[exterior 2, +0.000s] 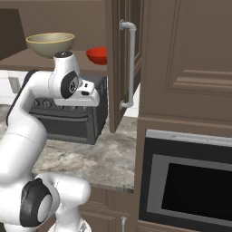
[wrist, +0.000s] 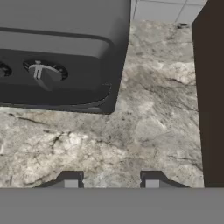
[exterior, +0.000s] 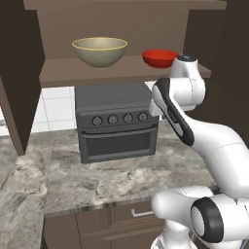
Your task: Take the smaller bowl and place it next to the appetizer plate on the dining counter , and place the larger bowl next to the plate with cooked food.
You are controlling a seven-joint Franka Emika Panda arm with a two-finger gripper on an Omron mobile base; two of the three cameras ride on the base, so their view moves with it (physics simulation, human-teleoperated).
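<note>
step: reach red bowl (exterior: 160,58) | gripper (wrist: 111,180) part open, empty, aimed down at counter (wrist: 144,131) | bowl well above jaws on shelf (exterior: 58,73); lift, approach rim level

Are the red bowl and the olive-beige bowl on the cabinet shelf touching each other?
Apart. The left base view shows the smaller bowl and the larger bowl side by side with bare shelf between them.
</note>
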